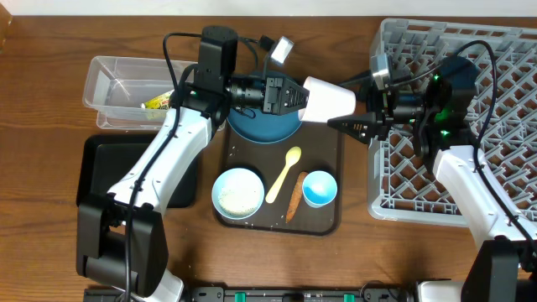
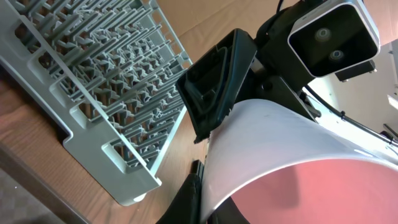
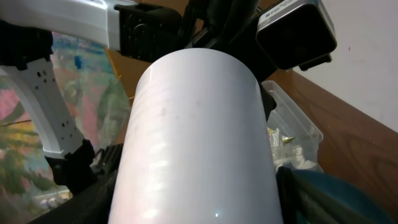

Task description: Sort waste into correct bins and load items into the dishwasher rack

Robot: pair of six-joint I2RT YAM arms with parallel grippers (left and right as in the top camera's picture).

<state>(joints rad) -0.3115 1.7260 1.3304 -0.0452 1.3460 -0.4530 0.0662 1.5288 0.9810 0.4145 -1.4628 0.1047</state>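
A white cup with a pink inside point(image 1: 327, 99) point(image 2: 280, 155) point(image 3: 199, 137) hangs on its side above the table, between the two arms. My left gripper point(image 1: 300, 94) point(image 2: 202, 202) is shut on the cup's rim, one finger outside and one inside. My right gripper point(image 1: 348, 109) point(image 3: 199, 199) straddles the cup's closed end. Its fingers point(image 2: 214, 87) lie close along the wall on both sides, and the jaws are open. The grey dishwasher rack point(image 1: 503, 126) point(image 2: 93, 74) is at the right. The clear bin point(image 1: 113, 84) holds a yellow-green wrapper point(image 1: 157, 102).
On the brown serving tray point(image 1: 331, 222) are a dark blue plate point(image 1: 260, 127), a light blue bowl with rice point(image 1: 237, 193), a yellow spoon point(image 1: 284, 174), an orange stick point(image 1: 294, 201) and a blue-inside cup point(image 1: 320, 188). A black tray point(image 1: 96, 176) lies at the left.
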